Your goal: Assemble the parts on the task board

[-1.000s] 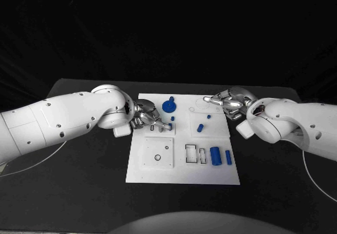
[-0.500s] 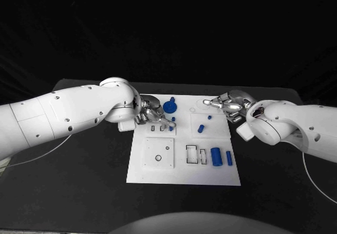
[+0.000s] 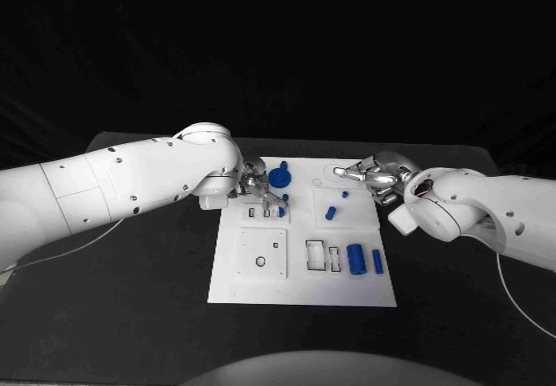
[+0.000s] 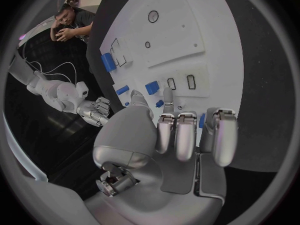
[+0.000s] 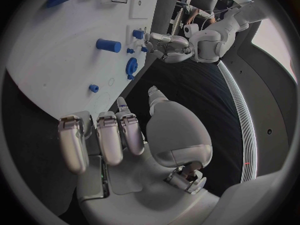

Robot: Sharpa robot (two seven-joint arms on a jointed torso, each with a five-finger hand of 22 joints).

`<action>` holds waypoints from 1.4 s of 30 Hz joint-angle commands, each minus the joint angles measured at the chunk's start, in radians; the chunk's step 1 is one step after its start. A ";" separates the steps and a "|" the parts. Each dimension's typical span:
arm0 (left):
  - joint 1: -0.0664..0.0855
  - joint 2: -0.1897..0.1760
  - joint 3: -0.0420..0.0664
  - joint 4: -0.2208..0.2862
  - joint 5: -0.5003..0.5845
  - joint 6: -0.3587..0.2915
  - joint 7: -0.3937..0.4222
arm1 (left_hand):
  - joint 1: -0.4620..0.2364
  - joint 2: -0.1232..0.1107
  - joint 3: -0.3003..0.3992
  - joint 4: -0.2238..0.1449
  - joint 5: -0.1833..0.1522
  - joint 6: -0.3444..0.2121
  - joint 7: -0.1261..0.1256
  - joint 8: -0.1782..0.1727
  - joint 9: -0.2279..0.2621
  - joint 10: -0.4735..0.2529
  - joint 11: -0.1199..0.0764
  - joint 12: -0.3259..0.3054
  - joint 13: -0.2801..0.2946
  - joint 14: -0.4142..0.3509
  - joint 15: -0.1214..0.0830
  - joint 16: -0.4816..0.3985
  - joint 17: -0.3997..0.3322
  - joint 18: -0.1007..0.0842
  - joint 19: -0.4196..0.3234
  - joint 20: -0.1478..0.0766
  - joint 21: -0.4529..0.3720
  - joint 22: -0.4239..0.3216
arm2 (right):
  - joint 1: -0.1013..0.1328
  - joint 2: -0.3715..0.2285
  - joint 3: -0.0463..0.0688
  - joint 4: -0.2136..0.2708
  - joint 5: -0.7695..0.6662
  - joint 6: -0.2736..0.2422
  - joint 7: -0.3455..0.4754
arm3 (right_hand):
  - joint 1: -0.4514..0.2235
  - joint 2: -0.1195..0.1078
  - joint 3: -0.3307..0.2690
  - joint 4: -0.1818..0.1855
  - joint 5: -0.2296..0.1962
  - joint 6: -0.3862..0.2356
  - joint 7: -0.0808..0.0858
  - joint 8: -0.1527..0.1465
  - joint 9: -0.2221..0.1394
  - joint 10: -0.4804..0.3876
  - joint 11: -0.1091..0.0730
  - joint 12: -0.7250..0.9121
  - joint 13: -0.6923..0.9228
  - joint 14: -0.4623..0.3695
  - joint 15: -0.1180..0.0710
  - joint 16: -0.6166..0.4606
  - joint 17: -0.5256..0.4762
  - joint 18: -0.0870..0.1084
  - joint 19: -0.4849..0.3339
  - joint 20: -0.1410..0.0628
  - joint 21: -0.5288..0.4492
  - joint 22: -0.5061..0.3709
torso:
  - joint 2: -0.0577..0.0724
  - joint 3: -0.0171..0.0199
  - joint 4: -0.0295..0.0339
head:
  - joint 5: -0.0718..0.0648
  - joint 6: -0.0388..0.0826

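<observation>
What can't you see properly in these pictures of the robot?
- Left hand, head view: the arm covers most of it, so whether it holds a part can't be told.
- Blue gear, head view: partly behind the left hand's fingers.
- Small blue peg, head view: too small to tell its shape.
- Task board, right wrist view: cut off by the circle's rim.

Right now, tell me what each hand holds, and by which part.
Nothing. The left hand hovers over the board near the gear; the right hand is empty at the board's far right corner.
</observation>
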 commanded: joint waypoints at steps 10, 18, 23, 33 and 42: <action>0.002 0.044 0.000 -0.029 -0.060 0.053 -0.081 | -0.068 -0.029 0.034 0.001 -0.027 0.019 0.004 -0.027 0.003 0.100 0.006 0.003 0.264 0.106 0.000 0.003 0.263 -0.007 0.107 0.001 0.002 0.263 | -0.001 0.003 0.000 0.001 -0.011 0.010 0.003 | 0.000 0.006 -0.005 0.000 0.001 0.004 0.003 0.005 0.002 0.106 0.006 -0.005 0.261 0.104 0.010 0.004 0.263 -0.007 0.105 0.010 0.004 0.263 | 0.000 -0.0002 0.0011 | -0.004 -0.002; 0.000 0.075 0.000 -0.052 -0.065 0.056 -0.069 | -0.068 -0.024 0.042 -0.001 -0.027 0.021 0.003 -0.029 0.004 0.100 0.006 0.003 0.264 0.106 0.000 0.003 0.263 -0.007 0.107 0.001 0.002 0.263 | -0.001 0.006 0.000 0.001 -0.011 0.009 0.004 | 0.001 0.007 -0.005 0.000 0.000 0.005 0.003 0.006 0.002 0.106 0.006 -0.005 0.261 0.104 0.010 0.004 0.263 -0.007 0.105 0.011 0.004 0.263 | 0.001 -0.0010 0.0007 | -0.002 -0.003; -0.002 0.089 0.000 -0.061 -0.065 0.065 -0.066 | -0.061 -0.021 0.048 -0.002 -0.027 0.021 0.003 -0.032 0.004 0.100 0.005 0.003 0.264 0.106 0.000 0.003 0.263 -0.007 0.107 0.001 0.002 0.263 | -0.001 0.007 0.000 0.002 -0.011 0.006 0.004 | 0.001 0.007 -0.005 0.000 0.000 0.005 0.003 0.006 0.002 0.106 0.006 -0.005 0.261 0.104 0.010 0.004 0.263 -0.007 0.105 0.011 0.004 0.263 | 0.001 -0.0002 -0.0008 | -0.005 -0.007; -0.004 0.108 0.000 -0.069 -0.064 0.079 -0.070 | -0.055 -0.015 0.053 -0.002 -0.027 0.022 0.003 -0.035 0.005 0.100 0.005 0.003 0.264 0.106 0.000 0.003 0.263 -0.007 0.107 0.001 0.002 0.263 | -0.001 0.008 0.000 0.004 -0.011 0.003 0.003 | 0.002 0.008 -0.005 -0.001 0.000 0.007 0.004 0.007 0.003 0.106 0.006 -0.005 0.261 0.104 0.010 0.004 0.263 -0.007 0.105 0.011 0.004 0.263 | 0.000 0.0003 0.0012 | -0.011 -0.012; -0.009 0.118 0.000 -0.066 -0.043 0.091 -0.074 | -0.023 0.014 0.070 -0.004 -0.024 0.030 0.002 -0.044 0.009 0.100 0.004 0.003 0.264 0.106 -0.001 0.003 0.263 -0.007 0.107 0.001 0.002 0.263 | -0.001 0.008 0.000 0.004 -0.011 0.001 0.002 | 0.003 0.009 -0.006 -0.001 0.000 0.007 0.004 0.008 0.003 0.106 0.006 -0.005 0.261 0.104 0.010 0.004 0.263 -0.007 0.105 0.011 0.004 0.263 | 0.000 -0.0002 0.0015 | -0.013 -0.014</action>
